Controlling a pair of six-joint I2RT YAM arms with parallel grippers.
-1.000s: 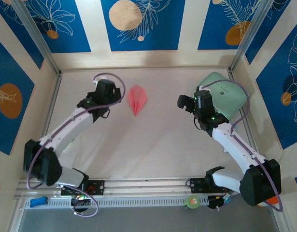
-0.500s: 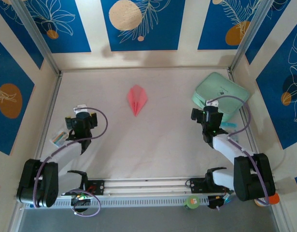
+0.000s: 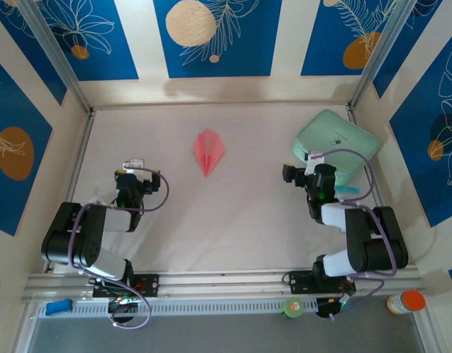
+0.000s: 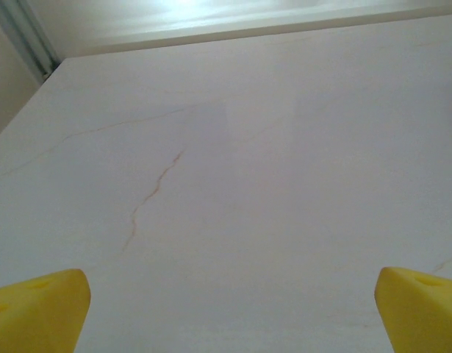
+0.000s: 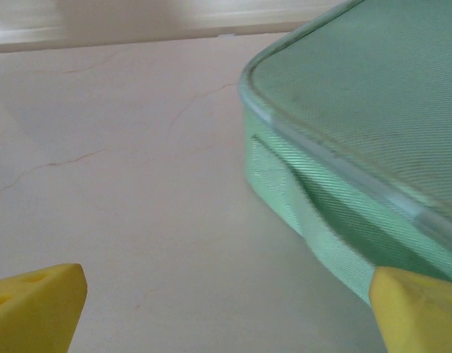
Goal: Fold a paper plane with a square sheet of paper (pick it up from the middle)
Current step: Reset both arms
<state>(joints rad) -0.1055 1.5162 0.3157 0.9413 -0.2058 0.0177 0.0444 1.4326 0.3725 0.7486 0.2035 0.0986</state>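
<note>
- Paper plane (image 3: 209, 151): a salmon-pink folded dart, lying flat on the desk (image 3: 240, 220), well to the left of the mint-green pad (image 3: 343, 143), with its sharp tip toward the near edge.
- Right jaws: apart and holding nothing. The yellow fingertips (image 5: 34, 301) sit low over the desk, just beside the pad's near-left corner.
- Left jaws: apart and holding nothing. The fingertips (image 4: 420, 309) are over bare desk, far left of the pad, beyond the plane.
- The plane lies between both sets of jaws, well apart from each.
</note>
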